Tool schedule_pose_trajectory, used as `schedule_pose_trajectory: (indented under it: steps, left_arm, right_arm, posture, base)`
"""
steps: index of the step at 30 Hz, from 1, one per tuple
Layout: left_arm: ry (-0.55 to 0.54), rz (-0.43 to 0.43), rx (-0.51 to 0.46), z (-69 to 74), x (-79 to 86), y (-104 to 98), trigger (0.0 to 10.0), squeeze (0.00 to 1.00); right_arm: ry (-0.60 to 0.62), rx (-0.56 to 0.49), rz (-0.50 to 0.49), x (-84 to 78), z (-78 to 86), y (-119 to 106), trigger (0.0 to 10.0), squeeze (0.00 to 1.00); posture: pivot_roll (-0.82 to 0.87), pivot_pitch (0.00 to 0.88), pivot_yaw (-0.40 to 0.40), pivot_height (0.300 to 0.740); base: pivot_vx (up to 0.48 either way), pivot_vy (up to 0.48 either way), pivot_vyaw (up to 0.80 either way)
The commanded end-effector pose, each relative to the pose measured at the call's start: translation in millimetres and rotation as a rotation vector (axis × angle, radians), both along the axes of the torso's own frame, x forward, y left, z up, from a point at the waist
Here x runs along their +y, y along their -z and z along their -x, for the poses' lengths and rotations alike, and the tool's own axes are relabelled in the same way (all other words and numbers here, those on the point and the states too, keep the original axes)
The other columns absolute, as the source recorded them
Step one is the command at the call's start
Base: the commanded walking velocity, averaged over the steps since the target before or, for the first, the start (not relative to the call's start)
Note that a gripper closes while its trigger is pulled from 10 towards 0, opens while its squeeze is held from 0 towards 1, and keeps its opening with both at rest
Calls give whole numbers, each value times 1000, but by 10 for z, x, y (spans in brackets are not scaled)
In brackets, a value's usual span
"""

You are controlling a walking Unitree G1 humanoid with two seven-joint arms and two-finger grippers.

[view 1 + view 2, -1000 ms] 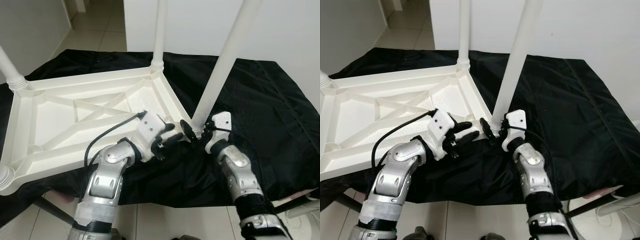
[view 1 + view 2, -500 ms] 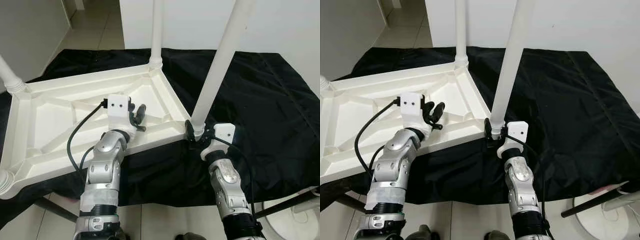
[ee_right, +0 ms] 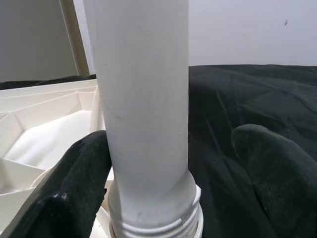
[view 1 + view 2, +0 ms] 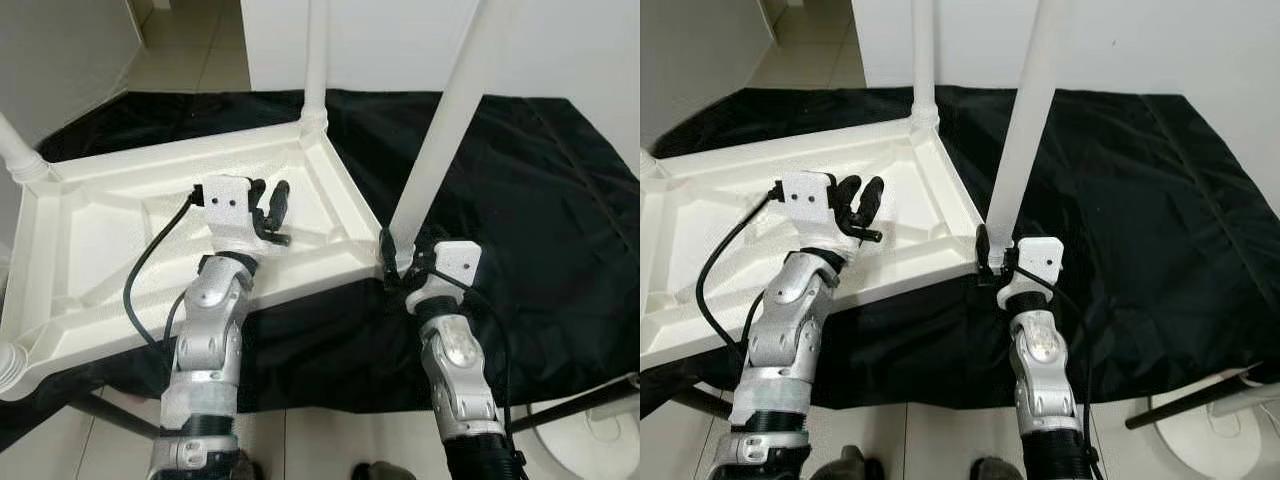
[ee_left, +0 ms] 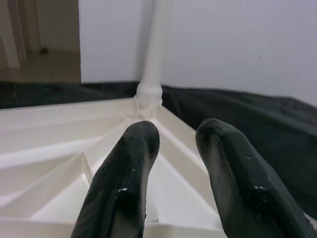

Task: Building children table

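A white plastic children's table [image 4: 100, 290] lies upside down on a black cloth [image 4: 540, 180], its legs pointing up. My right gripper [image 4: 395, 255] is at the base of the near right leg [image 4: 440, 150], open, one finger on each side. In the right wrist view one finger [image 3: 69, 198] touches the leg [image 3: 143, 99], while a gap separates the other finger [image 3: 272, 168] from it. My left gripper [image 4: 270, 192] hovers above the table's ribbed underside, open and holding nothing. The left wrist view looks past its fingers [image 5: 124, 188] toward the far leg [image 5: 154, 44].
A white wall stands behind the cloth, with tiled floor [image 4: 190, 60] at the far left. Another leg [image 4: 20, 150] rises at the table's left corner. A dark rod [image 4: 570, 405] and a round white object [image 4: 600, 440] sit on the floor at the lower right.
My left gripper has lifted away from the near right corner and swung up over the table's underside. The right gripper has turned to straddle the leg's base.
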State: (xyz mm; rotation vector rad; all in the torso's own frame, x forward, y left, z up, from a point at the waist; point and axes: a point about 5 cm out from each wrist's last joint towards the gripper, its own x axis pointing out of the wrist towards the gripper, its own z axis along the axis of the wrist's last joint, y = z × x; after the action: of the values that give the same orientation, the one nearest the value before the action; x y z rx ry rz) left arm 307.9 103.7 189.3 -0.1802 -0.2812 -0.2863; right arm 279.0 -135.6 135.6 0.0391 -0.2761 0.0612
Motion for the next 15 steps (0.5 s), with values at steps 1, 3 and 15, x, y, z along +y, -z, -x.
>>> schedule_pose_trajectory:
  steps: [1,3,15]
  left_arm:
    - [51,17,-35,63,-42,-2,10000,0]
    - [45,-10,-42,84,-2,31,10000,0]
    - [159,-82,-28,83,-101,107,10000,0]
  right_arm:
    - [2,-12,8,28,29,-13,10000,0]
    - [8,5,24,27,46,9,10000,0]
    - [-24,78,136,-15,-96,53,10000,0]
  posture:
    - [-74,85,45,740]
    - [-74,88,41,740]
    - [-74,66,20,740]
  base:
    - [0,0,0]
    - [0,0,0]
    - [0,0,0]
